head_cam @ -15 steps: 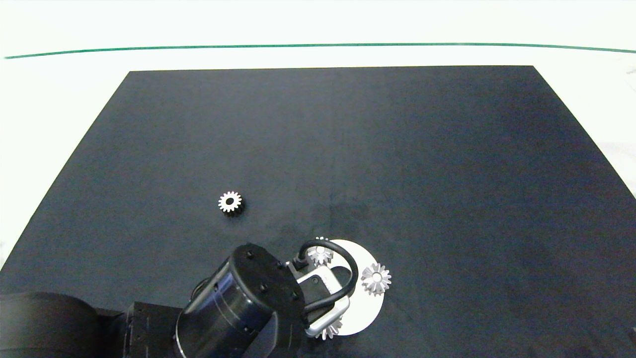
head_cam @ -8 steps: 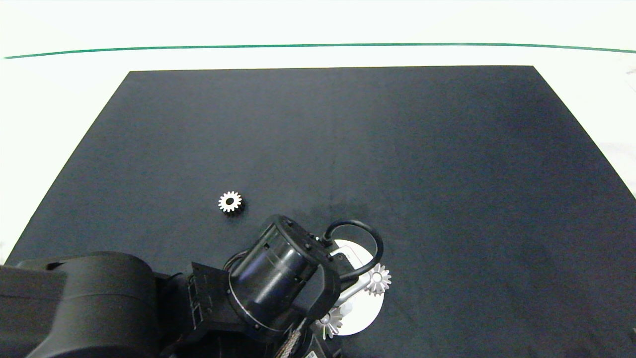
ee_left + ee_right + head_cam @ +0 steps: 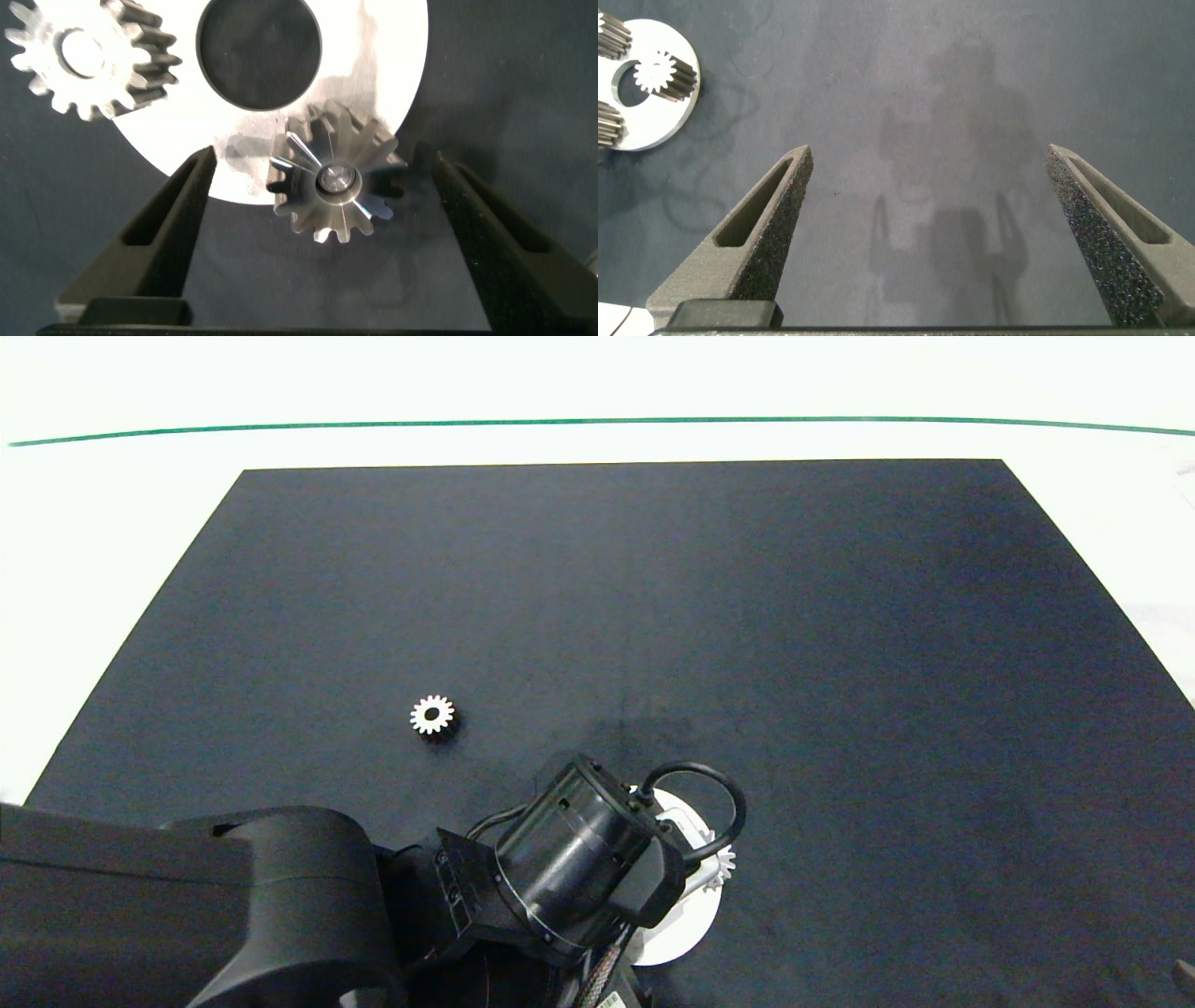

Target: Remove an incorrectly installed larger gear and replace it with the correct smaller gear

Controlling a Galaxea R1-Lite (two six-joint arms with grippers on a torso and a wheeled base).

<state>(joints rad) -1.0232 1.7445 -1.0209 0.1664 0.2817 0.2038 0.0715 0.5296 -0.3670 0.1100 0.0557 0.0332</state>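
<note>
Our left gripper point(image 3: 322, 238) hangs over the white round plate point(image 3: 392, 56) with its ribbed grey fingers point(image 3: 168, 233) spread wide on either side of the larger gear point(image 3: 334, 177), gripping nothing; its shiny pointed teeth fan out flat, bore upward, at the plate's rim. Farther off, the smaller gear point(image 3: 432, 715) lies flat, alone on open black mat point(image 3: 747, 616). Our right gripper point(image 3: 924, 243) hovers wide open over bare mat.
</note>
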